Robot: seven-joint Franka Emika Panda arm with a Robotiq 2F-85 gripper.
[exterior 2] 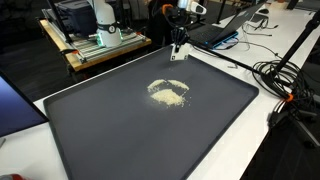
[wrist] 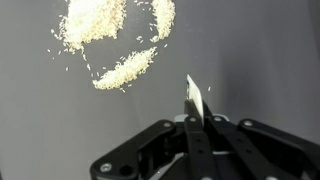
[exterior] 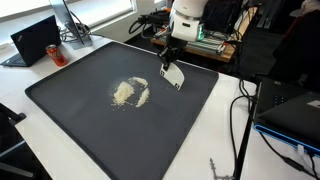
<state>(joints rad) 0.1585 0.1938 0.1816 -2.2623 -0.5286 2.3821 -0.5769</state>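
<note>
The gripper, at the bottom centre of the wrist view, is clamped tight on a thin white card; the card stands edge-on just above the fingertips; pale grains lie heaped at upper left, apart from it; all on a black mat.

- We see a small white card, thin and flat. The gripper pinches its top edge and it hangs tilted near the grains, toward one edge of the dark mat.
- We see pale grains lying mid-mat in a rough broken ring of small heaps, with loose ones scattered around.
</note>
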